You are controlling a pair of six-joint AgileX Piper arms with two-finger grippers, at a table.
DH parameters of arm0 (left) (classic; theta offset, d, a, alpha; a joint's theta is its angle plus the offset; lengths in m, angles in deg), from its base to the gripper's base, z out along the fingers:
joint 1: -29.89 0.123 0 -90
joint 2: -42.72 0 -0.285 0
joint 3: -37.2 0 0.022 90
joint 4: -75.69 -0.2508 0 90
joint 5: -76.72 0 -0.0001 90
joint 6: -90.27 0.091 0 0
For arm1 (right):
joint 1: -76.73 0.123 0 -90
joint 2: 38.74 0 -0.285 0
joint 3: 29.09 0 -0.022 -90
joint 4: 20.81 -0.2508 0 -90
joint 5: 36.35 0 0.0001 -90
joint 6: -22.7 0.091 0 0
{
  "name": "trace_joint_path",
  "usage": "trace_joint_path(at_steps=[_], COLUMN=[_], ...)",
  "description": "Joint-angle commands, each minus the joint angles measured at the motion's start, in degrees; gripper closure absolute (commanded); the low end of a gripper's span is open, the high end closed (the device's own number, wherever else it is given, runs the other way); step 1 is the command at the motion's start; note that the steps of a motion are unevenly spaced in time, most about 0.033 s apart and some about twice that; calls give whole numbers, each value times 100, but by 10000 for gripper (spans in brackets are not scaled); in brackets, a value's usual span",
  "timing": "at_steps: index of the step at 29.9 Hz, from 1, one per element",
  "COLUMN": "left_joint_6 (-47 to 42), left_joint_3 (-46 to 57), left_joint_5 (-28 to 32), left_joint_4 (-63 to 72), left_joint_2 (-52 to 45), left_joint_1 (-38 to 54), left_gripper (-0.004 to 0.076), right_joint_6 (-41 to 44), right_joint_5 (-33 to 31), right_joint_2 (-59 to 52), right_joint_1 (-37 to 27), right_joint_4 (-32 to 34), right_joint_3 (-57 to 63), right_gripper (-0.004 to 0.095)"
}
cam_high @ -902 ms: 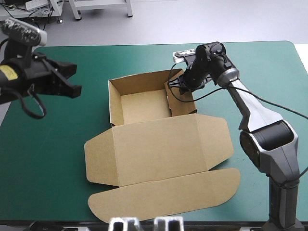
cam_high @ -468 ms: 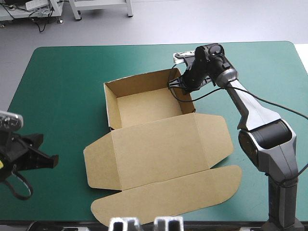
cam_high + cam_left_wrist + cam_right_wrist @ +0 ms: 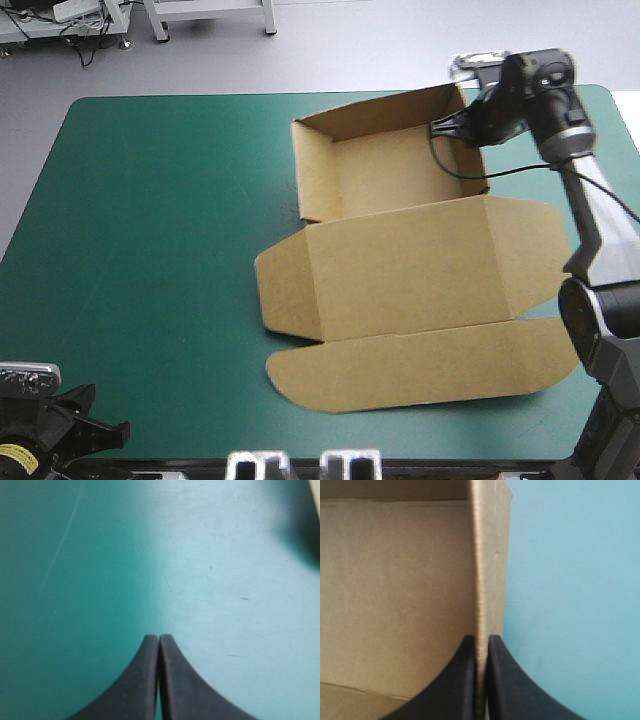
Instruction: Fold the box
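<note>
right wrist: box (image 3: 400,590) wall in hand (image 3: 479,640)

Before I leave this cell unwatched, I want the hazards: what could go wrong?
The right gripper pinches one thin wall of the open brown cardboard box; it might bend or slip free. The flat lid lies toward the right edge of the teal-green cover and could slide off. The shut left gripper sits far off, unable to steady it.

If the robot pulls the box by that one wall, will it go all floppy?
Probably not floppy: the box is board, and its raised walls stand straight. It likely slides easily, being empty on the teal-green cover. The thin wall pinched by the right gripper might bend.
</note>
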State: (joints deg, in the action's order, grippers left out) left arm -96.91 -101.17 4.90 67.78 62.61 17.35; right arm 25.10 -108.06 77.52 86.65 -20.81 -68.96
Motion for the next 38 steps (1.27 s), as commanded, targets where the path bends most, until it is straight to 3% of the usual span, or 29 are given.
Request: trace_joint_path(at_steps=[1,9,15,20,28,38], left_joint_6=[-118,-118,-118,-118,-95,-51], left_joint_3=[63,115,115,115,115,115], left_joint_5=[93,-138,-145,-135,-201,-177], left_joint_4=[20,9,-68,-68,-93,-70], left_joint_2=[-231,-324,-324,-324,-324,-324], left_joint_1=[-32,-32,-32,-32,-32,-32], left_gripper=[733,733,733,733,733,733], right_joint_6=[-189,-240,-287,-886,-1334,-1548], right_joint_5=[10,57,122,67,15,15], right_joint_2=[-617,-691,-369,-88,101,-621], right_joint_1=[-749,-2628,-3510,-3613,-3613,-3613], right_joint_4=[55,120,524,673,263,-401], right_joint_3=[-164,147,921,1213,1228,1203], right_gripper=[921,921,921,887,547,529])
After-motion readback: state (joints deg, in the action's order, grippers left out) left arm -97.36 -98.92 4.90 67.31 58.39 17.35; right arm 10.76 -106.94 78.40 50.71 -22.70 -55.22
